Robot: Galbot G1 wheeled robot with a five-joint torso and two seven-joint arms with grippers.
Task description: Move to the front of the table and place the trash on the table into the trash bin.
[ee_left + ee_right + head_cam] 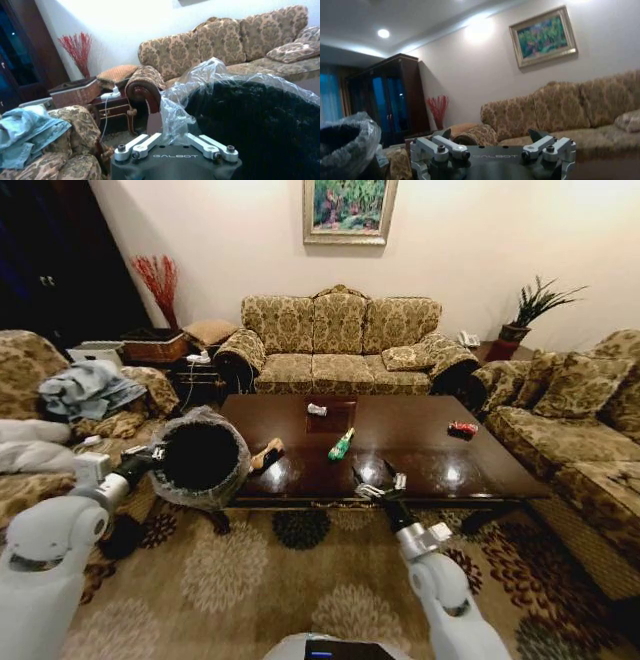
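Note:
The glossy dark table [420, 465] stands in front of me. On it lie a white scrap [317, 409], a green wrapper [341, 445], a red piece [462, 428] and a tan-and-dark bottle-like piece [266, 455] near the front left edge. My left gripper [152, 454] [174, 139] is shut on the bagged rim of the black trash bin [200, 457] [250, 123], holding it raised at the table's left front corner. My right gripper [378, 481] [490, 134] hovers open over the table's front edge, just below the green wrapper, with nothing between its fingers.
Patterned sofas [340, 340] surround the table at the back, left and right. A side table [195, 375] with a basket and red twigs stands at the back left. Patterned carpet [290, 580] lies between me and the table.

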